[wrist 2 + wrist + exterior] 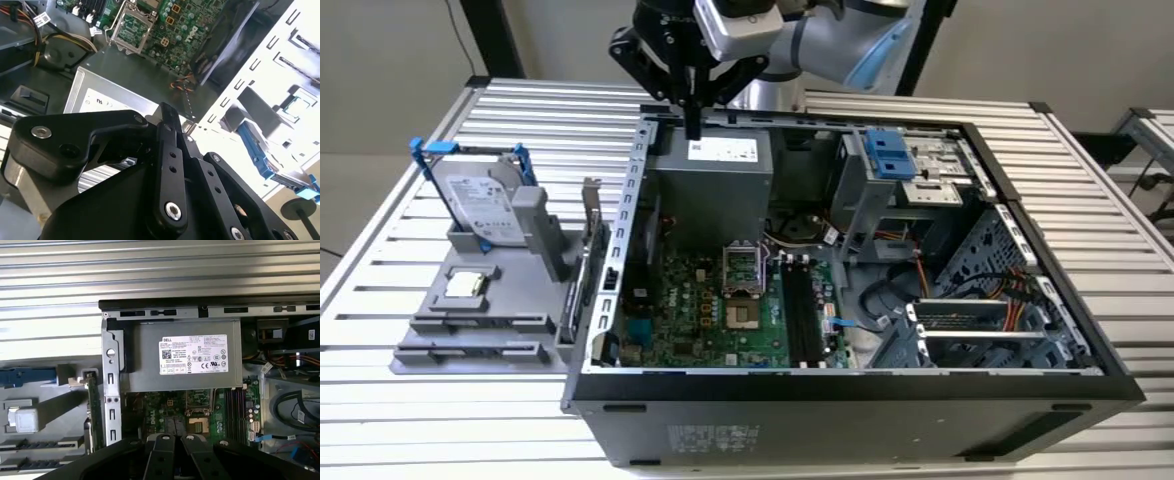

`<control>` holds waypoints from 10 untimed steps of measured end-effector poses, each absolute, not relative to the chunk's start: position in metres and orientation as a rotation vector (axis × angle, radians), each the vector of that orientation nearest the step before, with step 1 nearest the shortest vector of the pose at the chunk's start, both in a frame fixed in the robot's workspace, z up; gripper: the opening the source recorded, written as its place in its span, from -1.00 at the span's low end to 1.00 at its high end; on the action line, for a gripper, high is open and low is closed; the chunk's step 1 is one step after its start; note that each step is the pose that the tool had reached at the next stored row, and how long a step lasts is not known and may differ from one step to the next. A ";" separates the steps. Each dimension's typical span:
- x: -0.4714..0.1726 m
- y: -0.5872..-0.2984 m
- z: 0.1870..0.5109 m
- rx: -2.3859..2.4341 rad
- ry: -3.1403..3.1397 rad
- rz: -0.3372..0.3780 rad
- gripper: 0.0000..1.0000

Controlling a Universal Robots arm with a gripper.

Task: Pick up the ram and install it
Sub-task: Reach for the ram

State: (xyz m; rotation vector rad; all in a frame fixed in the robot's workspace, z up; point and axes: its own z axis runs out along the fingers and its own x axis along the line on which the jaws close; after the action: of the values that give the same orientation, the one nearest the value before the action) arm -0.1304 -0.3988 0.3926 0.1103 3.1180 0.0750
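Tool (694, 128) state: clenched tip to tip, nothing held, hanging above the far end of the open case (630, 230), directly over the power supply (707, 190). Ram (591, 262) location: outside the case, standing on its long edge in the grey fixture (467, 330), in the long holders at its near end, untouched. Bearing from tool: toward the exterior view's left and nearer the camera, on the other side of the case's side wall; well apart, no contact. Long axis: square to the wall and, going by the exterior view and the first wrist view, square to the black memory slots (801, 310) on the motherboard (700, 300) too. Slots apparently empty, on the exterior view's right of the processor socket (744, 315); ram and slots on opposite sides of the tool, wall between. Judgement: offset mainly lateral plus height; stick and slot orientation about 90 degrees apart, so a quarter turn implied. Further back on the same fixture: processor chip (464, 287) lying flat, hard drive (480, 205) upright in its blue frame, both farther from the exterior camera than the ram, neither to be confused with it. Fixture and case side by side on the slatted table (400, 420). Only one arm here, so no choice of side.
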 end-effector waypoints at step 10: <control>-0.133 -0.399 0.393 0.110 3.118 0.075 -1.00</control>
State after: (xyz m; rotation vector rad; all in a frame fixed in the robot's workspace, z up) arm -0.1331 -0.3989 0.3926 0.1105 3.1180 0.0749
